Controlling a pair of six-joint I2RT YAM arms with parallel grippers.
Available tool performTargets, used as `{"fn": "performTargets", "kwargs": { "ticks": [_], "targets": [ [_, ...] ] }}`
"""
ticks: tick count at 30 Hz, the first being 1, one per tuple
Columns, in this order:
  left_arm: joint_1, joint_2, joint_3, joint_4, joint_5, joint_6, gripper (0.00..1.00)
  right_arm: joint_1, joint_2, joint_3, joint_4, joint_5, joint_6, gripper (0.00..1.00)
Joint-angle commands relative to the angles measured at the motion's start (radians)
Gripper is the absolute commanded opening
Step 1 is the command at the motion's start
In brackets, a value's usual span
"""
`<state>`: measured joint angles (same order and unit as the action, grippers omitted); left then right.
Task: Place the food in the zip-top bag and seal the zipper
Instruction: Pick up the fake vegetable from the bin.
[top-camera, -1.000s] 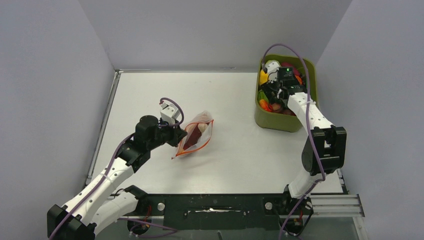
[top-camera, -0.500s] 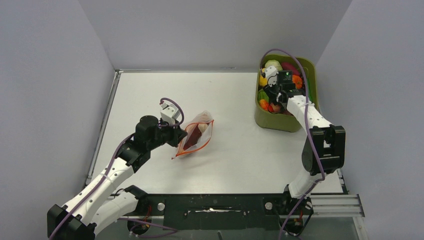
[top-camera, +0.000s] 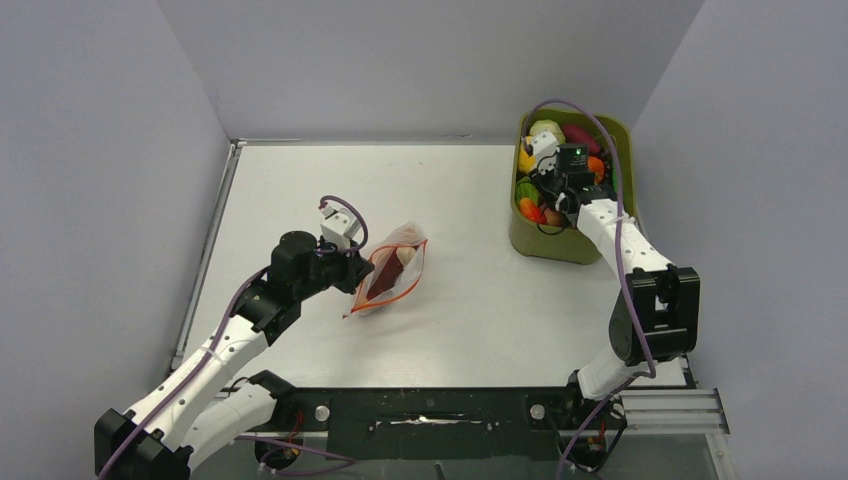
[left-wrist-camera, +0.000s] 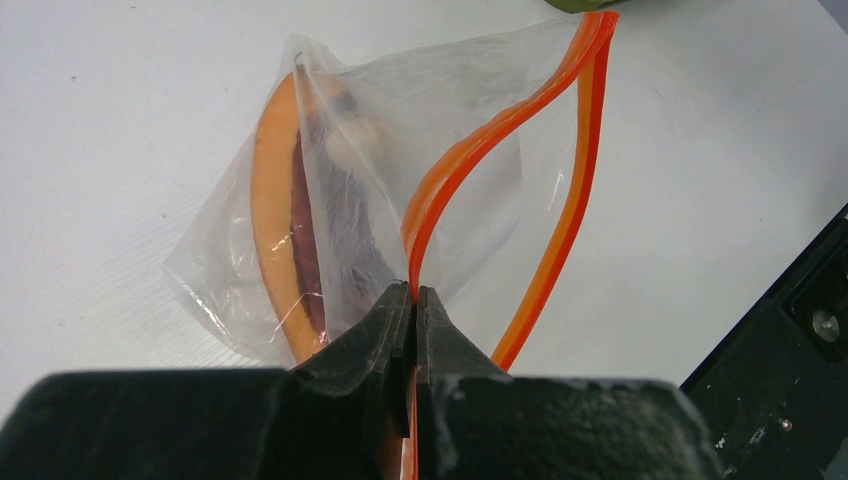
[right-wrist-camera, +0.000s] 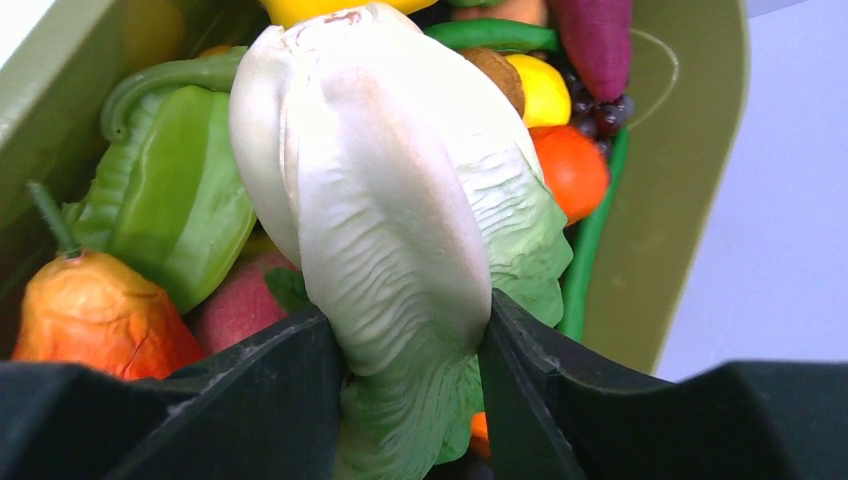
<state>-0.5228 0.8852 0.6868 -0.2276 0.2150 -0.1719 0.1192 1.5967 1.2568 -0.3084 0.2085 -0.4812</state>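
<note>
White table (top-camera: 480, 200) from above: the zip-top bag (top-camera: 392, 268) lies mid-left with a few pieces inside and its mouth unsealed, while most food (top-camera: 530, 210) sits in the green tub (top-camera: 560, 245)

Left wrist: the left gripper (left-wrist-camera: 413, 300) is pinched tight on the zipper (left-wrist-camera: 500, 125)

Right wrist: the right gripper (right-wrist-camera: 410, 330) clamps a pale cabbage (right-wrist-camera: 390, 200) over the tub, so I judge most of the job undone

links (top-camera: 225, 345) white | joints (top-camera: 655, 315) black, blocky | cables (top-camera: 345, 199) purple, looped | end effector fingers (left-wrist-camera: 360, 350) black, wedge-shaped

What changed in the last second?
Right jaws closed on the cabbage in the tub; the right elbow swung back toward the near edge. Left jaws stay shut on the zipper; bag unmoved.
</note>
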Motion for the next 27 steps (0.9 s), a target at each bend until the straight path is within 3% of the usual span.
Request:
{"fn": "performTargets", "kwargs": {
  "ticks": [1, 14, 27],
  "targets": [
    [0.004, -0.027, 0.003, 0.066, -0.006, 0.006, 0.00, 0.009, -0.119, -0.005, 0.077, 0.010, 0.046, 0.44],
    [0.005, -0.040, -0.007, 0.079, -0.006, 0.005, 0.00, 0.036, -0.286, -0.012, 0.013, -0.043, 0.170, 0.39],
    [0.007, -0.042, -0.025, 0.114, -0.002, -0.001, 0.00, 0.130, -0.436, 0.023, -0.127, -0.161, 0.403, 0.35]
  ]
}}
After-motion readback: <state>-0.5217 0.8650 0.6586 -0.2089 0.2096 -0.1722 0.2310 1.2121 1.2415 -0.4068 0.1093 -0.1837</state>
